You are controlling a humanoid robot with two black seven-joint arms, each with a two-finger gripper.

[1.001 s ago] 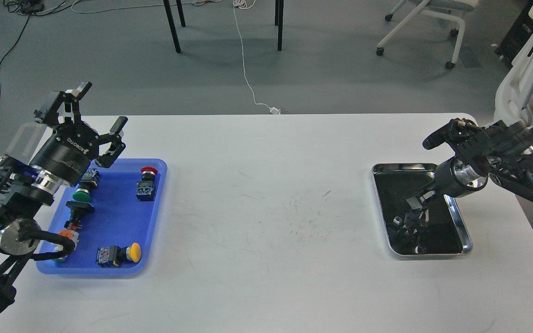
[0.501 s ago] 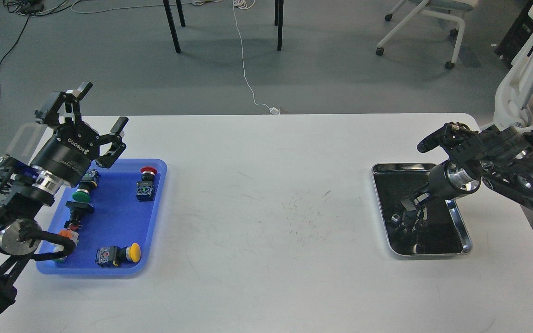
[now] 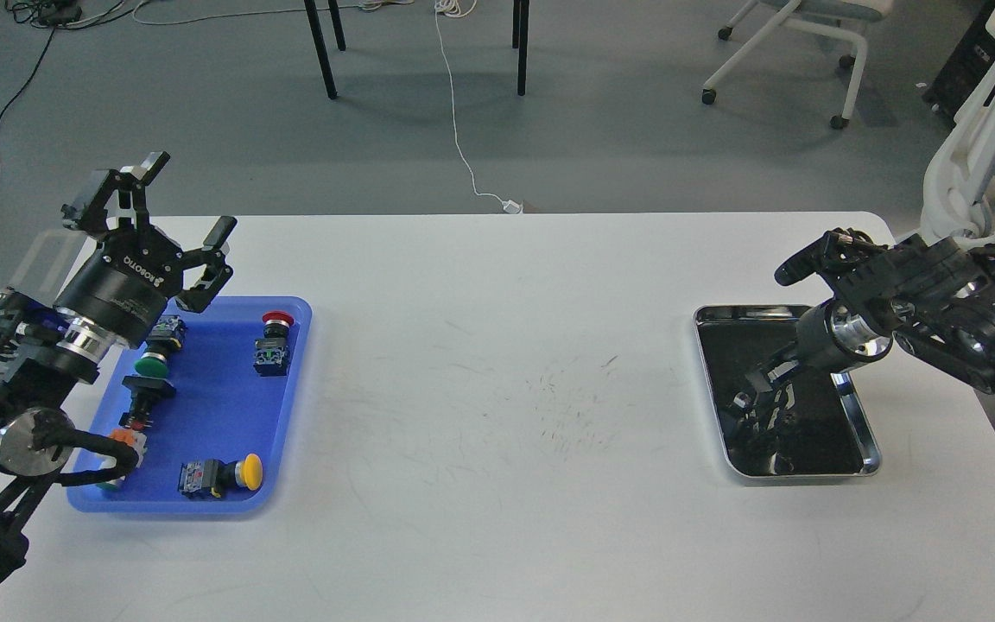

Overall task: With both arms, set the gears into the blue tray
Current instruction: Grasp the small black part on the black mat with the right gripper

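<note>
Handling the gears calls for care: judged small, thin, rigid and light, likely slick on a glossy liner, so they may skate or flip under a poor pinch. Best hold is probably across the rim, edge to edge, w/ the jaws coming down near vertical; a flat disc gives little height to catch. None can be picked out for certain. Dark shapes in the silver tray (image 3: 869, 432), at approx. 4 o'clock on the worktop (image 3: 497, 389), may be gears or reflections of the arm; cannot tell which.

The blue tray (image 3: 290, 406) lies at approx. 8 o'clock, well apart from the silver tray. It carries push-button switches only, e.g. the red-cap switch (image 3: 275, 341), green-cap switch (image 3: 152, 361) and yellow-cap switch (image 3: 219, 475); no gear visible in it, so delivery is judged not yet done.

Left gripper (image 3: 182, 203): raised above the tray's far-left corner, wrist tilted up toward 1 o'clock, jaws spread wide and empty.

Right gripper (image 3: 757, 389): arm enters from 3 o'clock, forearm angled down toward 7 o'clock, tip inside the silver tray over the black liner. Fingers merge w/ liner and reflections; whether they are spread, closed or pinching anything cannot be told.
</note>
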